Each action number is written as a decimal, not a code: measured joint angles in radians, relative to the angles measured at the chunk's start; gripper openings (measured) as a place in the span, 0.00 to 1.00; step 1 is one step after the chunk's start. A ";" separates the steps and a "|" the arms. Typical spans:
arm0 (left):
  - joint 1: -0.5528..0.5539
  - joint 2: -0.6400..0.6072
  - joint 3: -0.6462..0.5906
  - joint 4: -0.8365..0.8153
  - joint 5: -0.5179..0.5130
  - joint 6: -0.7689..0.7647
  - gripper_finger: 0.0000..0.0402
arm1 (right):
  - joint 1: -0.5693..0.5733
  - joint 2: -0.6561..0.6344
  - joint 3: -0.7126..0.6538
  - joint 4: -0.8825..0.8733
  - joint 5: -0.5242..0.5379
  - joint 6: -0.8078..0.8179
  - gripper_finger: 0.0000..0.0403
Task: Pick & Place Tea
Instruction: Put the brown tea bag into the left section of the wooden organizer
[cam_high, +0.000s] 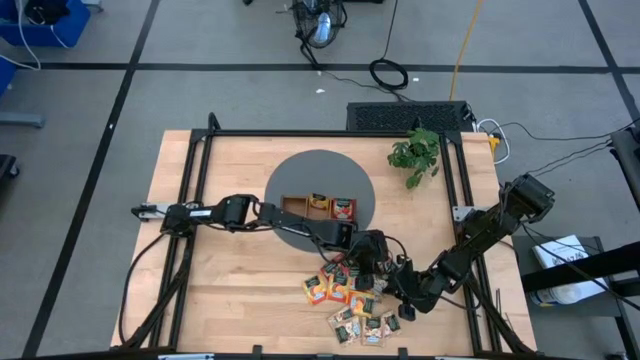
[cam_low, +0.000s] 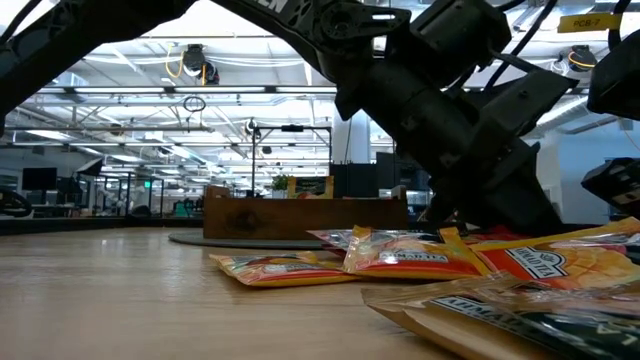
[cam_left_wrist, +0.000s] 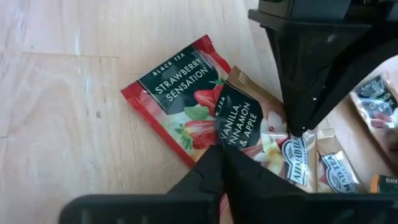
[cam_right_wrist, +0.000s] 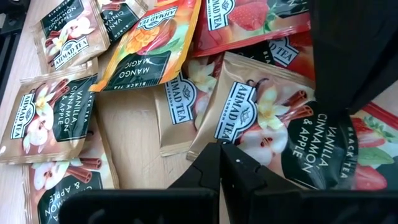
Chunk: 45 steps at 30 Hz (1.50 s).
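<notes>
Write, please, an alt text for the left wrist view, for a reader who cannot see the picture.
The left end effector, shut, presses down on a vanilla, cinnamon and apple tea sachet that partly covers a red strawberry sachet on the wooden table. The right arm stands close beside it, with more sachets lying past it.

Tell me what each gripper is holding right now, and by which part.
Left gripper is shut on the vanilla, cinnamon and apple sachet, pinching its edge. Right gripper is shut on the same sachet, pinching its edge near the label.

Sachets (cam_high: 352, 300) before tray (cam_high: 318, 207)
</notes>
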<state>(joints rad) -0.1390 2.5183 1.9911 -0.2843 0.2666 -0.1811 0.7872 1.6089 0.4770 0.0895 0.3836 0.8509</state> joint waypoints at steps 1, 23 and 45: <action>0.000 0.000 0.000 0.000 0.001 0.007 0.03 | 0.000 0.000 0.000 0.000 0.001 0.000 0.00; -0.021 -0.162 0.030 -0.166 -0.264 0.212 0.00 | 0.014 -0.381 -0.004 -0.005 0.085 -0.220 0.35; -0.057 -0.559 0.021 -0.535 -0.565 0.351 0.00 | 0.013 -0.712 -0.001 0.105 0.144 -0.632 0.50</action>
<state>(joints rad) -0.1962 1.9593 2.0119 -0.8190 -0.2980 0.1696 0.8001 0.8967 0.4759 0.1943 0.5278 0.2184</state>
